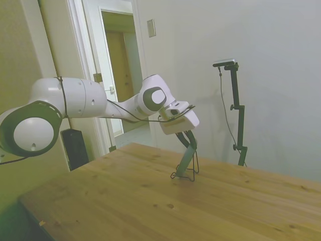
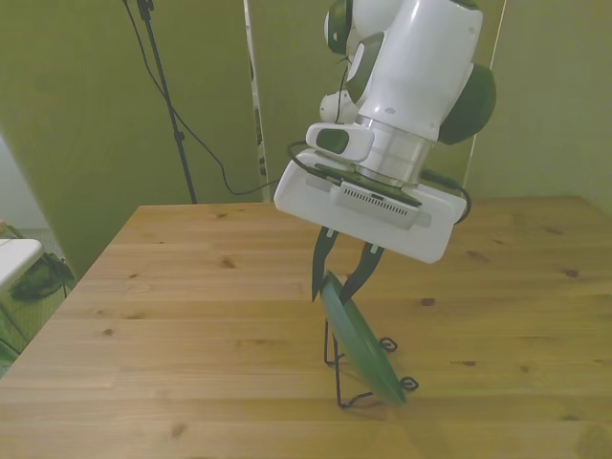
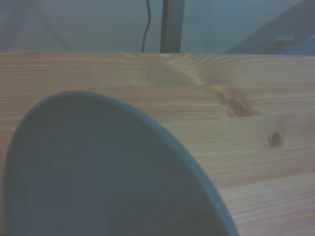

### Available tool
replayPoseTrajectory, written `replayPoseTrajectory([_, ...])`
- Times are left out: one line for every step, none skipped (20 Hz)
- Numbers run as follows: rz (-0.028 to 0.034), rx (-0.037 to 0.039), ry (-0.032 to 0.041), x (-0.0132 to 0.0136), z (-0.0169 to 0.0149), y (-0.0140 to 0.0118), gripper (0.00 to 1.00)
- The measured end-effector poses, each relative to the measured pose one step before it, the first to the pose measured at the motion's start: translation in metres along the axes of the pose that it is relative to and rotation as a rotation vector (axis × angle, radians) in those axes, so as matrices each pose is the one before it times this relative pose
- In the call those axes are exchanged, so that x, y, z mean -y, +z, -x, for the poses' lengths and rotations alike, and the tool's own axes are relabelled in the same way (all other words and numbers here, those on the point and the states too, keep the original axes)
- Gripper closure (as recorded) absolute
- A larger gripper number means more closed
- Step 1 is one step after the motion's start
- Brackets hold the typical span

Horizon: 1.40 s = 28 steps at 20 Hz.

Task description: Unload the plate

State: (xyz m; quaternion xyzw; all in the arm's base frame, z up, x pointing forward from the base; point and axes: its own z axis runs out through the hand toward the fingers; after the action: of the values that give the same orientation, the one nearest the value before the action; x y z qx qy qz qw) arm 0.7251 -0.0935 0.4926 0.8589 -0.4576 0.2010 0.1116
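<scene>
The dark green plate (image 2: 363, 344) stands tilted on edge in a thin black wire stand (image 2: 356, 401) near the table's middle. In the side view the plate (image 1: 185, 159) is a thin slanted line in the stand (image 1: 182, 176). My gripper (image 2: 333, 287) comes down onto the plate's top rim, one dark finger on each face, not shut on it. In the side view the gripper (image 1: 192, 143) sits at the upper end of the plate. The wrist view shows the plate's (image 3: 98, 172) curved rim very close, with bare wood beyond it.
The wooden table (image 2: 191, 287) spreads wide around the stand on all sides. A wall and an open doorway (image 1: 120, 65) lie beyond the table's far side in the side view.
</scene>
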Motion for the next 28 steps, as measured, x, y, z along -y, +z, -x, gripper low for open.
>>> replayPoseTrajectory([-0.00243, -0.00226, 0.00080, 0.00027, -0.00086, -0.00152, 1.00])
replayPoseTrajectory([-0.00303, -0.00281, 0.00111, 0.00032, -0.00106, -0.00187, 1.00])
replayPoseTrajectory([-0.00322, -0.00269, 0.00123, 0.00038, -0.00108, -0.00205, 1.00])
replayPoseTrajectory([-0.00268, -0.00195, 0.00056, 0.00045, -0.00063, -0.00161, 1.00])
replayPoseTrajectory([-0.00230, -0.00161, 0.00045, 0.00045, -0.00046, -0.00137, 1.00])
replayPoseTrajectory([-0.00150, -0.00122, 0.00029, 0.00027, -0.00034, -0.00097, 1.00])
replayPoseTrajectory([-0.00152, -0.00102, 0.00000, 0.00028, -0.00014, -0.00111, 1.00])
replayPoseTrajectory([-0.00244, -0.00156, 0.00004, 0.00031, -0.00017, -0.00193, 1.00])
replayPoseTrajectory([-0.00420, -0.00246, -0.00012, 0.00042, -0.00014, -0.00346, 1.00])
replayPoseTrajectory([-0.00638, -0.00365, -0.00019, 0.00060, -0.00018, -0.00562, 1.00])
replayPoseTrajectory([-0.00706, -0.00393, -0.00081, 0.00082, 0.00016, -0.00761, 1.00])
replayPoseTrajectory([-0.00894, -0.00533, -0.00130, 0.00117, 0.00026, -0.00926, 1.00])
replayPoseTrajectory([-0.01200, -0.00540, -0.00157, 0.00177, 0.00078, -0.01117, 1.00])
replayPoseTrajectory([-0.01916, -0.00368, -0.00441, 0.00418, 0.00302, -0.01264, 1.00])
replayPoseTrajectory([-0.02463, 0.00141, -0.00597, 0.00607, 0.00512, -0.01346, 1.00])
replayPoseTrajectory([-0.03062, 0.01728, -0.00199, 0.00759, 0.00760, -0.01154, 1.00])
replayPoseTrajectory([-0.03642, 0.03101, 0.00035, 0.00912, 0.01020, -0.01091, 1.00])
replayPoseTrajectory([-0.03759, 0.03764, 0.00133, 0.00994, 0.01146, -0.00783, 1.00])
replayPoseTrajectory([-0.03755, 0.04206, 0.00064, 0.00982, 0.01177, -0.00511, 1.00])
replayPoseTrajectory([-0.03374, 0.04057, -0.00004, 0.00884, 0.01087, -0.00212, 1.00])
replayPoseTrajectory([-0.03247, 0.03778, 0.00124, 0.00763, 0.00910, 0.00092, 1.00])
replayPoseTrajectory([-0.03200, 0.03922, -0.00094, 0.00680, 0.00816, 0.00343, 1.00])
replayPoseTrajectory([-0.02793, 0.04642, -0.00568, 0.00485, 0.00687, 0.00602, 1.00])
replayPoseTrajectory([-0.02426, 0.04769, -0.00648, 0.00308, 0.00535, 0.00746, 1.00])
replayPoseTrajectory([-0.02012, 0.04391, -0.00800, 0.00185, 0.00462, 0.00741, 1.00])
replayPoseTrajectory([-0.01293, 0.03952, -0.00808, 0.00027, 0.00542, 0.00775, 1.00])
replayPoseTrajectory([-0.00673, 0.03462, -0.01031, -0.00026, 0.00761, 0.00764, 1.00])
replayPoseTrajectory([-0.00267, 0.02729, -0.01299, -0.00063, 0.00977, 0.00758, 1.00])
